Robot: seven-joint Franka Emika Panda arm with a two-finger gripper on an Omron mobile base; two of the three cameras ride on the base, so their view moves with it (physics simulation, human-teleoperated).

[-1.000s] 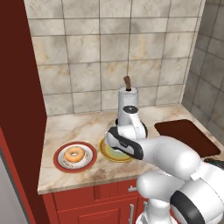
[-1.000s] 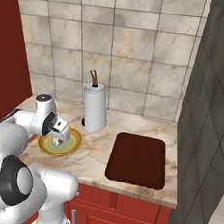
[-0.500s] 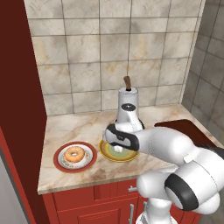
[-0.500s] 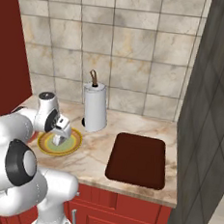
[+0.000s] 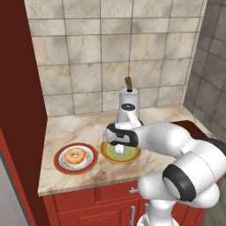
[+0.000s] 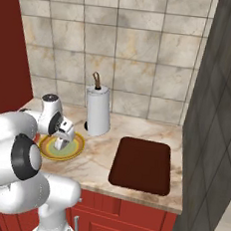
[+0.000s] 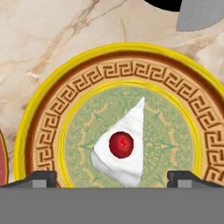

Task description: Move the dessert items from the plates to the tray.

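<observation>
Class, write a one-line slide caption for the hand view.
Open tool poised over the cake wedge on the yellow plate.

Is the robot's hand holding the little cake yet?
No, nothing is held. The open gripper hovers over the cake, which lies on the yellow plate.

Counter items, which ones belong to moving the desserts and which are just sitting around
Job: donut on red-rimmed plate; cake wedge on yellow-rimmed plate; tray; open gripper above the wedge.
Bystanders: paper towel holder.
</observation>
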